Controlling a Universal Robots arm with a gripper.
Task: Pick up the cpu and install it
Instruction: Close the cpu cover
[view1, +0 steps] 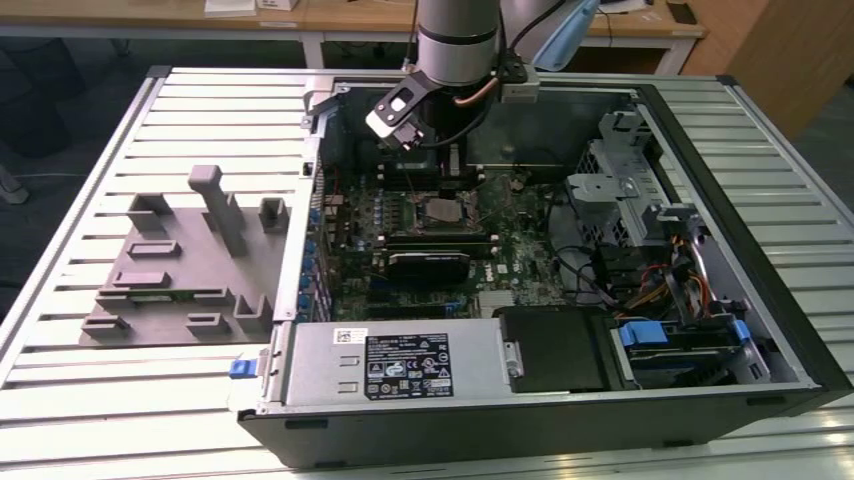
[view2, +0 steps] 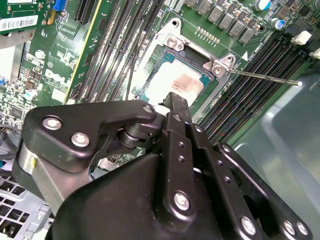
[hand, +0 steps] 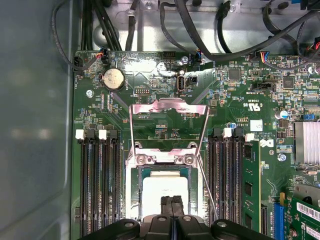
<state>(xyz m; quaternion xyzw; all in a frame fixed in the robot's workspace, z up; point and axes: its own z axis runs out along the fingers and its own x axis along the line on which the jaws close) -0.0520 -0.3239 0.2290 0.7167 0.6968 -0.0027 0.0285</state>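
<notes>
Silvery metal top, square cpu (hand: 165, 184), flat in socket (hand: 136, 195), tool (hand: 172, 200) closed over it

A black metal computer case (view1: 801, 340) lies open on a table of pale metal slats (view1: 80, 400). A silver-grey robot arm (view1: 458, 35) reaches down into the far end of the case, its dark gripper (view1: 434, 150) over the green motherboard (view1: 521, 250). Just nearer the camera, the cpu, a small flat silvery-grey square chip (view1: 447, 211), sits within a square metal socket frame (view1: 426, 211). A black rectangular card (view1: 427, 266) lies nearer still. A silver power-supply box (view1: 320, 365) sits along the case's near edge. On the exterior view's left, beside the case, stands a grey moulded tray with upright posts (view1: 160, 290).
</notes>
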